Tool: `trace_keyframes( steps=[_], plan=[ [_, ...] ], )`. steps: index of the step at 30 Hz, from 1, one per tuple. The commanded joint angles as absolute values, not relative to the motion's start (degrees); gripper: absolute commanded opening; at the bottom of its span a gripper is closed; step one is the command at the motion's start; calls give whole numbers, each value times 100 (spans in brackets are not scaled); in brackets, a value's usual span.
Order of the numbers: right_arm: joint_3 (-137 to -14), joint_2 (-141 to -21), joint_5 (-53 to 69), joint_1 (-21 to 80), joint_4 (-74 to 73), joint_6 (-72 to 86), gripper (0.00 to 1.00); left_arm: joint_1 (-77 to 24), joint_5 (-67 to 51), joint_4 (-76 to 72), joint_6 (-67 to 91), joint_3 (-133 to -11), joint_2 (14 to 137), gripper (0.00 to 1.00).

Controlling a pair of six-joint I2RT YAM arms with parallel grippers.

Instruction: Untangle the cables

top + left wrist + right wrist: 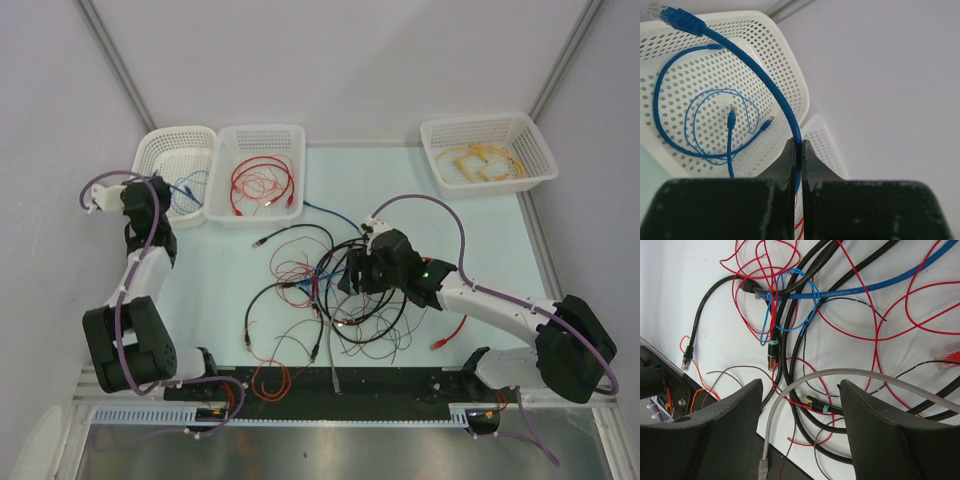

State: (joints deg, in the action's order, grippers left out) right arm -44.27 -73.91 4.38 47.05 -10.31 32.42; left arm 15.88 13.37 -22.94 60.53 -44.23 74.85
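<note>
Blue round-jacketed patch cable (775, 90) is pinched tight in our left gripper (797, 150) above the white perforated plastic basket (790, 65) at ten o'clock on the table (480, 230); we judge it best to lower the plug end inside before letting go. Our right gripper (800, 385) hangs spread wide over the jumble of black, red and blue cables (335, 290) at mid-table, a grey cable (855, 372) crossing between its fingers.

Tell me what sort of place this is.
Probably a robot lab work cell: a left arm and right arm mounted on a table, plain white panels walling it in, and baskets holding cables sorted by colour.
</note>
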Motion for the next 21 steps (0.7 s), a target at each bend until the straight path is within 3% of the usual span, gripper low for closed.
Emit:
trace_keyframes(
  steps=[1, 10, 21],
  plan=[
    [-4553, -7190, 273, 4737, -1046, 3164, 68, 1363, 1556, -1749, 5327, -5246, 8127, 0],
    [-4544, -6803, 0, 4659, -1362, 2865, 69, 1336, 1978, -1222, 4123, -7171, 9939, 0],
    [-4544, -7365, 413, 4298, -1099, 2892, 69, 1011, 1679, -818, 3016, -8964, 11459, 0]
  ],
)
